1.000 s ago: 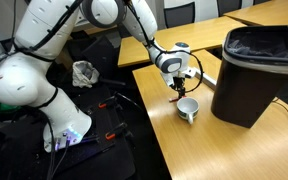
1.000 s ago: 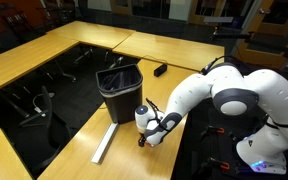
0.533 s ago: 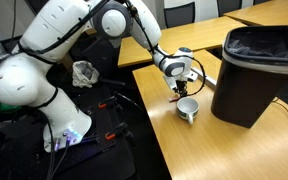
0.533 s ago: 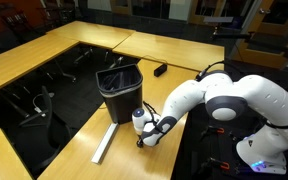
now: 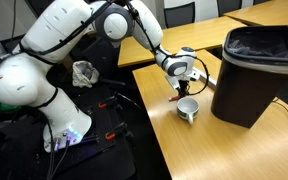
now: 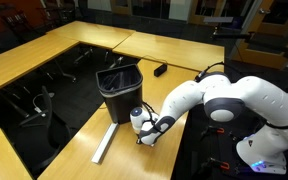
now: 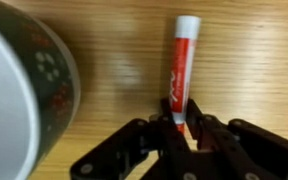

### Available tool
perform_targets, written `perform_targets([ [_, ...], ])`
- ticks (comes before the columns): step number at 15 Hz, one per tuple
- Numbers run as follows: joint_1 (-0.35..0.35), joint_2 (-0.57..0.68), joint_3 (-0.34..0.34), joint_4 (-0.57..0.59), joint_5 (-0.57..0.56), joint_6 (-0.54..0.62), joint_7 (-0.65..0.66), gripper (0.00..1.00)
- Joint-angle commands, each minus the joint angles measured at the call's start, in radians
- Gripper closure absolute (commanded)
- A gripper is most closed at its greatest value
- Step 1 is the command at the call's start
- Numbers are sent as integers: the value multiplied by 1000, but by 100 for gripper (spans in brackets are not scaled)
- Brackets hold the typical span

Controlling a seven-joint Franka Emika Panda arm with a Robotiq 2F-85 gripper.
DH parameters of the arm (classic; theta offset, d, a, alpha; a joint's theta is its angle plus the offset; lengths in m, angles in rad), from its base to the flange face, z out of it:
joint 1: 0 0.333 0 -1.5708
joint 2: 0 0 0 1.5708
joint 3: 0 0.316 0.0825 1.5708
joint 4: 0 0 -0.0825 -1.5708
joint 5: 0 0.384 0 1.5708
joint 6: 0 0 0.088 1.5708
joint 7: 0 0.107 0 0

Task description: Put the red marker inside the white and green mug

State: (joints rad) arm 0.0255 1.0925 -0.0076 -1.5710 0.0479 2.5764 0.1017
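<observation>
The red marker [image 7: 182, 58] lies flat on the wooden table, its white tip pointing away from me in the wrist view. My gripper [image 7: 179, 116] is down at the table, and its black fingers press on both sides of the marker's near end. The white and green mug [image 7: 22, 92] stands upright just to the left of the marker in the wrist view. In an exterior view the mug [image 5: 187, 108] stands close beside my gripper [image 5: 179, 94], with the bin off to the right. In an exterior view my gripper [image 6: 142, 138] sits in front of the bin, and there the mug is hidden.
A big black trash bin [image 5: 252, 72] stands on the table right behind the mug, also seen as the bin [image 6: 119, 90]. A long grey-white tube [image 6: 104, 143] lies on the table near the bin. The table edge [image 5: 152, 105] drops off beside my gripper.
The jaws have gone from wide open to shut on the red marker. The arm has sunk slightly toward the table; the marker and the mug have not moved.
</observation>
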Motion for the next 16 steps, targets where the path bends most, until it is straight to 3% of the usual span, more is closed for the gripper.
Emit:
perform_targets([
  [1, 58, -15, -60, 5, -25, -66, 65, 99],
  [2, 80, -38, -76, -20, -21, -65, 103, 95],
  [9, 335, -168, -309, -154, -57, 34, 547, 95],
  [16, 540, -165, -564, -231, -182, 82, 983, 95],
])
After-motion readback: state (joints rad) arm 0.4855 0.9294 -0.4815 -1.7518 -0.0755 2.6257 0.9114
